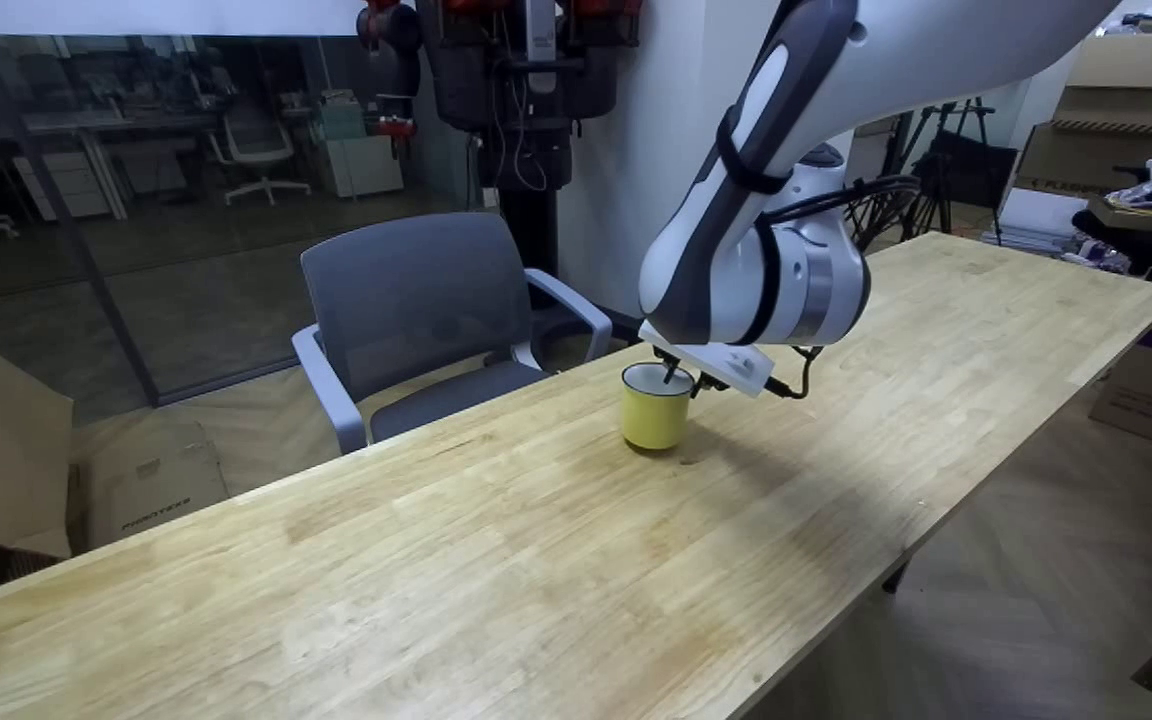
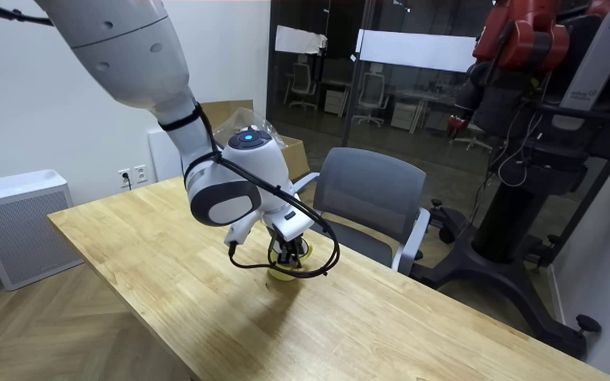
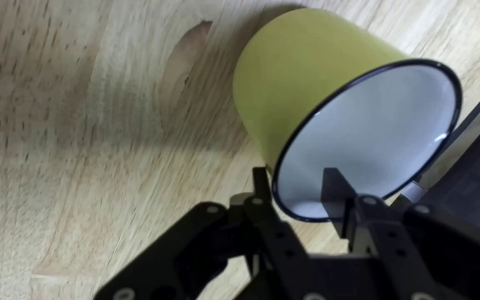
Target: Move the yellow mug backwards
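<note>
The yellow mug [image 1: 654, 418] stands upright on the wooden table, near the edge beside the chair. In an exterior view the mug [image 2: 282, 275] is largely hidden behind the gripper and a cable loop. In the wrist view its yellow side and white interior with a dark rim show; the mug [image 3: 302, 62] fills the upper middle. My gripper [image 3: 296, 170] is open, its fingers apart. One finger is just outside the mug's wall and the other reaches over or into its opening. The gripper [image 1: 684, 380] comes down at a tilt at the mug's rim in an exterior view.
The long wooden table [image 1: 496, 560] carries the mug. A grey chair [image 1: 426, 310] stands close to the table edge by the mug. A black cable loop [image 2: 331, 248] hangs from the wrist. A red and black robot [image 2: 527, 127] stands beyond the chair.
</note>
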